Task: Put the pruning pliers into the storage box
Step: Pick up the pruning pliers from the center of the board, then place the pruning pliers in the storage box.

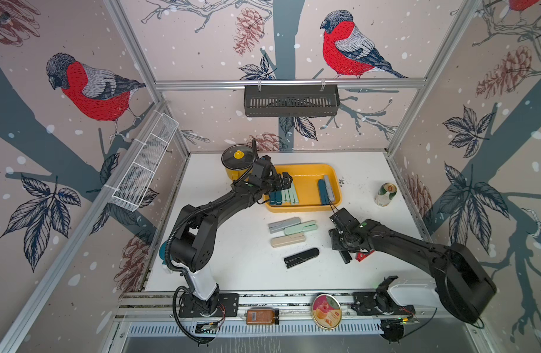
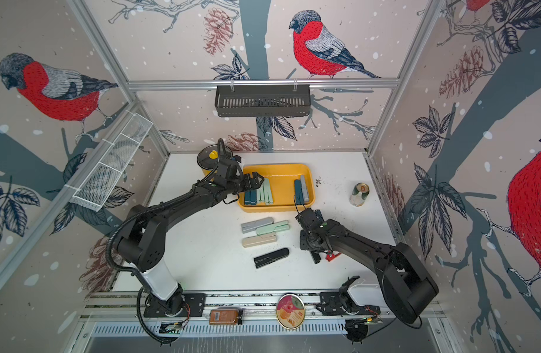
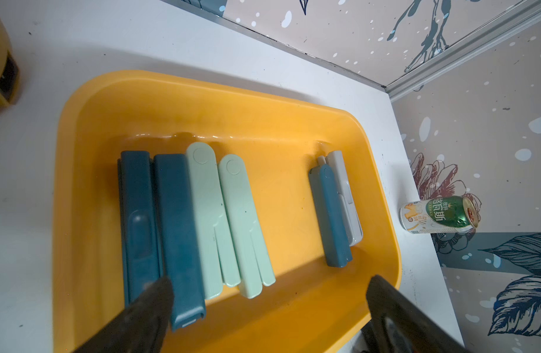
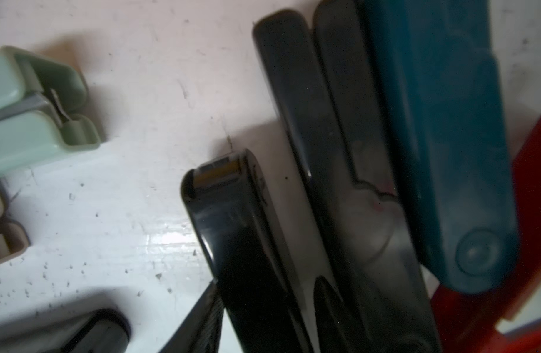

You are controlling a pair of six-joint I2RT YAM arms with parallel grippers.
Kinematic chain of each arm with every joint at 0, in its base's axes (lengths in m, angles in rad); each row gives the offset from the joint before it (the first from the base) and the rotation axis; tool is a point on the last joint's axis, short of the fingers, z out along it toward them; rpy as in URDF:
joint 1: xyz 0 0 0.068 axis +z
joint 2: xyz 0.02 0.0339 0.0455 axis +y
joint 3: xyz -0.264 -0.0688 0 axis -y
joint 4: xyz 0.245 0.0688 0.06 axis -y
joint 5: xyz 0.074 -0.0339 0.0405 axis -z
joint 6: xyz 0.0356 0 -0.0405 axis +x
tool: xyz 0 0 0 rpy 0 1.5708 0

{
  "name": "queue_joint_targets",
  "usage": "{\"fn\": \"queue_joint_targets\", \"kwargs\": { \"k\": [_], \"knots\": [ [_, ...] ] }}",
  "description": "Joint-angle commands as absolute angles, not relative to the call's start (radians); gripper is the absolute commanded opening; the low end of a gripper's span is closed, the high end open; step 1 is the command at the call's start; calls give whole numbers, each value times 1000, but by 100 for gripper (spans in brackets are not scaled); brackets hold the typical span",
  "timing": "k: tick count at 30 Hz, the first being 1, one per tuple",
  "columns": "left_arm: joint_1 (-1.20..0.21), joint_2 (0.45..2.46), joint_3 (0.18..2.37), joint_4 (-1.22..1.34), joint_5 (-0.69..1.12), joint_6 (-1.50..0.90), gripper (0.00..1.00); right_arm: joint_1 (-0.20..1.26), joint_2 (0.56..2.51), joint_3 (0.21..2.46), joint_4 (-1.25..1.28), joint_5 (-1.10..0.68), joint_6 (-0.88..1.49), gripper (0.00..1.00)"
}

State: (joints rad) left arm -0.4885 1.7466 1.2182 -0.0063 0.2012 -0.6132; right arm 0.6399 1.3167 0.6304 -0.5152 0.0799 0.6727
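Well apart — left jaws over storage box (image 3: 278,189)

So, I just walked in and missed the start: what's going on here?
Two arms are sorting pruning pliers into the storage box. Six already lie inside. The left gripper hovers open over the box's teal and mint ones. The right gripper is down among black, teal and red pliers on the table; whether it grips one is unclear. Four more lie loose.
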Motion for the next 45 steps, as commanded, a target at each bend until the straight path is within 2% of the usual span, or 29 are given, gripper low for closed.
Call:
{"fn": "queue_joint_targets", "kwargs": {
  "k": [1, 11, 22, 31, 39, 45],
  "knots": [
    [-478, 1728, 1202, 22, 189, -618, 99, 644, 1341, 642, -505, 97, 645, 48],
    [-444, 1699, 1165, 20, 183, -624, 99, 646, 1371, 716, -525, 137, 616, 29],
    [-404, 1675, 1099, 40, 182, -639, 99, 640, 1307, 827, -558, 152, 593, 26],
    [-397, 1678, 1070, 47, 196, -639, 99, 576, 1325, 939, -511, 121, 551, 24],
    [-397, 1683, 1056, 49, 213, -632, 98, 482, 1437, 1094, -442, 95, 481, 24],
    [-398, 1681, 1047, 49, 213, -632, 99, 467, 1579, 1249, -426, 72, 438, 24]
  ]
}}
